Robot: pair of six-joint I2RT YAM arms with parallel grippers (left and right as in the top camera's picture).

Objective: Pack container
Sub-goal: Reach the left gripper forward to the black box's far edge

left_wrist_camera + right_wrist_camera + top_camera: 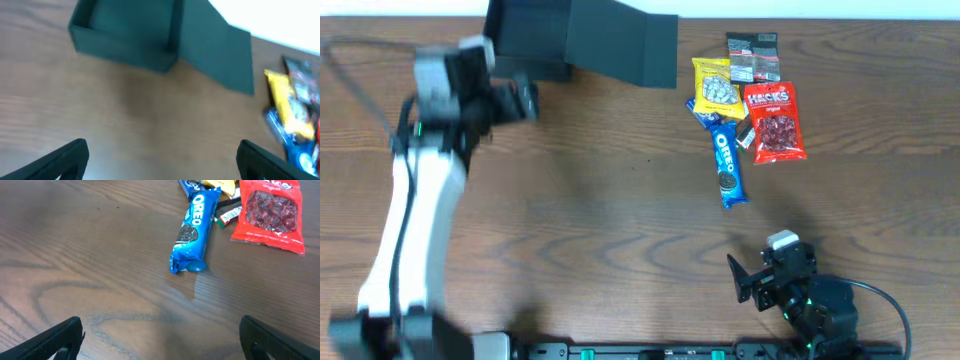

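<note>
Dark teal-black matte cardboard forms the roughly square container (528, 35). In the overhead view it stands at the far edge of the brown wood-grain desk (600, 210), left of centre. Its hinged flap lid (625, 45) is folded back to the right, so the cavity is exposed for loading from above. The left claw (515, 100) hovers just in front of the container, jaws apart and empty. The right claw (745, 278) sits at the near edge, likewise spread and empty. Six snacks lie clustered at the far right, well apart from the container and partly overlapping, among them:
- a blue Oreo biscuit pack (726, 165)
- a red Hacks sweet bag (775, 122)
- a yellow snack packet (715, 88)
- a dark foil packet (752, 57)

In the left wrist view the picture is blurred. The container (125, 37) lies ahead. The visible part of its interior shows no contents, so packing appears not yet begun. The left claw (162, 157) stands wide, with only bare desk between its fingers.

In the right wrist view the right claw (160, 340) faces the Oreo pack (192, 235), which is the nearest item. The red bag (270, 212) lies beyond it. The jaws are fully spread, which suits an approach to the pack. Nothing is gripped.
</note>
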